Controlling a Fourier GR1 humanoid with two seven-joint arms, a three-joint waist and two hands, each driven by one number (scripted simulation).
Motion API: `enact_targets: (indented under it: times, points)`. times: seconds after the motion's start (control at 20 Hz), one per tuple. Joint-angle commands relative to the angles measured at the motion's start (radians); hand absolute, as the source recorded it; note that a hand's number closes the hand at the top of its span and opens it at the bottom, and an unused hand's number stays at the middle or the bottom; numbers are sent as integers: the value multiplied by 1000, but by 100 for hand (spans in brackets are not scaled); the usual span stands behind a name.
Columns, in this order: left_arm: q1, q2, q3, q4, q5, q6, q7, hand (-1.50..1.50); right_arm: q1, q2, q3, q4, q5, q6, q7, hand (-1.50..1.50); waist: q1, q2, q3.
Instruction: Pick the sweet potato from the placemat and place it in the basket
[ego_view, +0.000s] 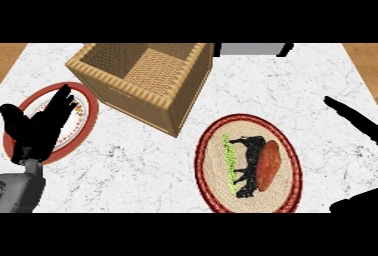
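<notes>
Head view, looking steeply down on a white marbled counter (140, 165). The sweet potato (269, 161), an orange-brown elongated tuber, is lying on the placemat (214, 150), an oval woven mat with a dark red rim that is sitting right of centre toward the near edge; the tuber is resting on the right part of the mat's printed design, a black animal figure (249, 167) beside a green strip (231, 160), and nothing is touching it. The basket (177, 95), a square wicker container with tall walls and an open top, is standing at the far centre-left, its near corner lying close to the placemat's upper left rim but apart from it. A round plate (85, 122) with a red border is lying at the left, beside the basket. The left hand (40, 125) is showing over this plate with its fingers straight and spread upward, holding nothing, its grey forearm (18, 190) entering from the lower left corner. The right hand (354, 120) is appearing at the right edge, one straight finger extending up and leftward and a dark part showing at the lower right corner; it is opened wide, grasping nothing, and standing well apart from the sweet potato. A grey object (251, 48) is showing at the far edge to the right of the basket.
</notes>
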Motion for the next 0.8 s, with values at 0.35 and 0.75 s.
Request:
enact_targets:
  times: [0.35, 0.75]
  points:
    - [39, -32, 12, -93, -47, -12, 45, 0, -42, 203, 115, 289, 268, -152, -228, -150, 6, 0, 0]
    - [-33, -55, 51, -28, -63, -49, 61, 0, -50, 227, 168, 378, 376, -116, -231, -150, 1, 0, -1]
